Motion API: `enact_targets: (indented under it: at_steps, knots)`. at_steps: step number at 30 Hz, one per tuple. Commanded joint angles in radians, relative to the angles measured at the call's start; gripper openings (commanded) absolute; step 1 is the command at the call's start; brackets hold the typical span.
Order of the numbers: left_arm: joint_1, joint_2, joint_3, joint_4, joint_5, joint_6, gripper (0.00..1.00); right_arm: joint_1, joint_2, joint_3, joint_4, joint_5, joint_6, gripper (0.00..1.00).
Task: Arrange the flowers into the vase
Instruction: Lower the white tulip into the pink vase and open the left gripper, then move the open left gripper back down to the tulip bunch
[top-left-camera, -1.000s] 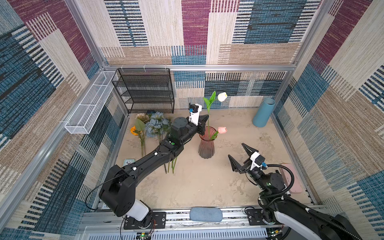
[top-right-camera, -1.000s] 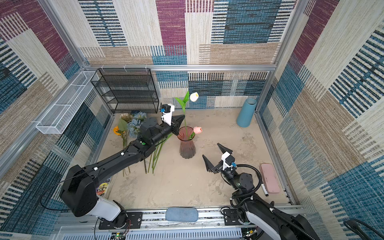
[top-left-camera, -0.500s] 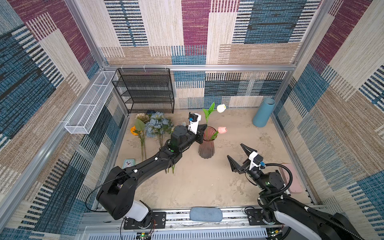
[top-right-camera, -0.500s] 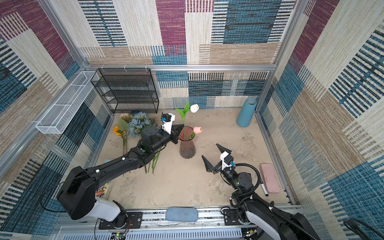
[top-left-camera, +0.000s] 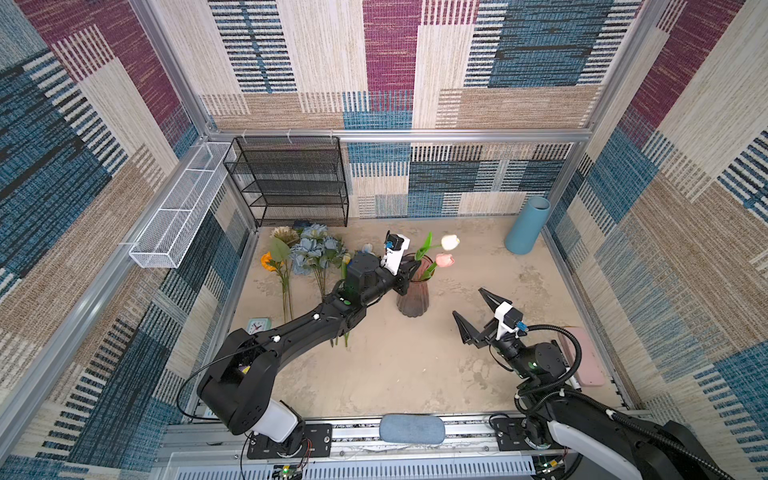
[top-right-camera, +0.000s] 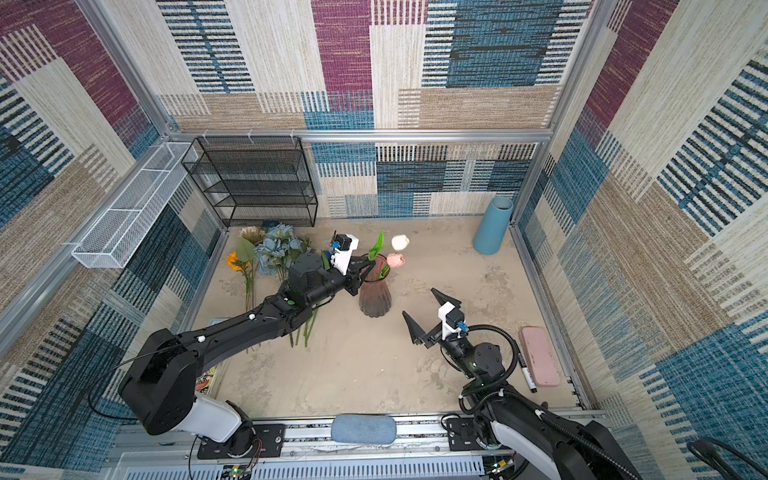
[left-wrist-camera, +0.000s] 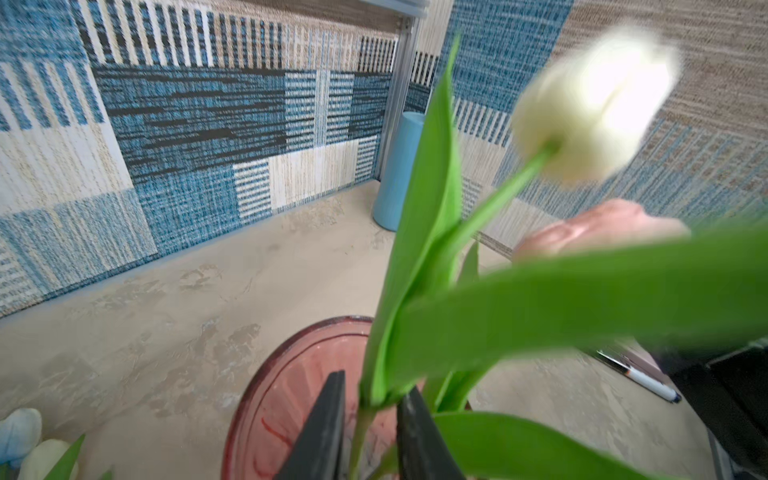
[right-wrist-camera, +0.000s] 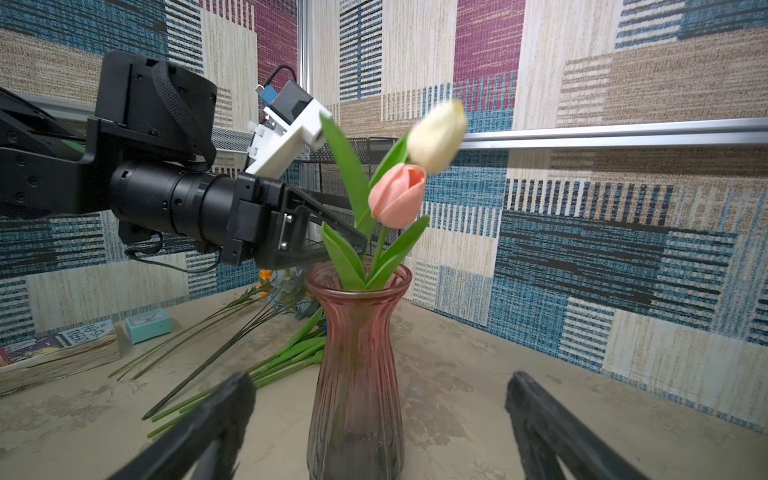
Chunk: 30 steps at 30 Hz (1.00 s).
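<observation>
The right tool (top-left-camera: 468, 307) hangs spread wide and empty at 3 o'clock of the vase (top-left-camera: 412, 297). In the vase stand a pink tulip (top-left-camera: 444, 260) and the white tulip (top-left-camera: 450, 242), its stem now loose between the parted jaws of the left tool (left-wrist-camera: 374, 384), which a second ago clenched it higher up. At 10 o'clock the other flowers (top-left-camera: 316, 253) lie on the counter (top-left-camera: 415, 365), still to go.

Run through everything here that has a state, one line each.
pink glass vase, upright, holding two tulips.
white tulip, stem in the vase.
pink tulip, standing in the vase.
left tool, open, jaws either side of the white tulip's stem.
right tool, open, empty.
loose flowers, lying on the table.
</observation>
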<state>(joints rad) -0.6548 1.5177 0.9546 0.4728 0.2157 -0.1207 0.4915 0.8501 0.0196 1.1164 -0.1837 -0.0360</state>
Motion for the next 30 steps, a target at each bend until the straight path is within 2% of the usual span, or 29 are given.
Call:
enact_targets:
  at_steps: [1, 5, 11, 15, 18, 22, 24, 26, 27, 30]
  knots:
    - [0.0, -0.016, 0.028, -0.103, 0.002, 0.051, 0.32, 0.001, -0.006, 0.008, 0.02, -0.003, -0.005, 0.98]
    - [0.001, -0.045, 0.029, -0.168, -0.029, 0.068, 0.35, 0.001, -0.004, 0.008, 0.022, -0.005, -0.004, 0.98]
    - [0.021, -0.146, -0.024, -0.167, -0.057, 0.07, 0.38, 0.001, 0.001, 0.01, 0.022, -0.008, -0.002, 0.98]
    - [0.095, -0.208, -0.038, -0.197, -0.062, 0.031, 0.39, 0.001, 0.003, 0.011, 0.022, -0.01, -0.002, 0.98]
    - [0.204, -0.21, -0.021, -0.265, -0.074, -0.047, 0.44, 0.001, 0.0, 0.01, 0.023, -0.013, -0.002, 0.98]
    - [0.35, -0.154, 0.026, -0.424, -0.088, -0.172, 0.45, 0.001, 0.006, 0.011, 0.024, -0.011, -0.004, 0.98]
    - [0.395, -0.086, 0.092, -0.569, -0.096, -0.191, 0.45, 0.001, 0.007, 0.01, 0.028, -0.015, -0.005, 0.98]
    - [0.405, -0.011, 0.158, -0.69, -0.097, -0.168, 0.49, 0.001, 0.01, 0.007, 0.034, -0.024, -0.008, 0.98]
    - [0.404, 0.03, 0.188, -0.749, -0.101, -0.15, 0.54, 0.001, 0.01, 0.009, 0.031, -0.029, -0.01, 0.98]
    - [0.403, 0.133, 0.263, -0.876, -0.126, -0.127, 0.58, 0.001, 0.012, 0.012, 0.029, -0.043, -0.009, 0.98]
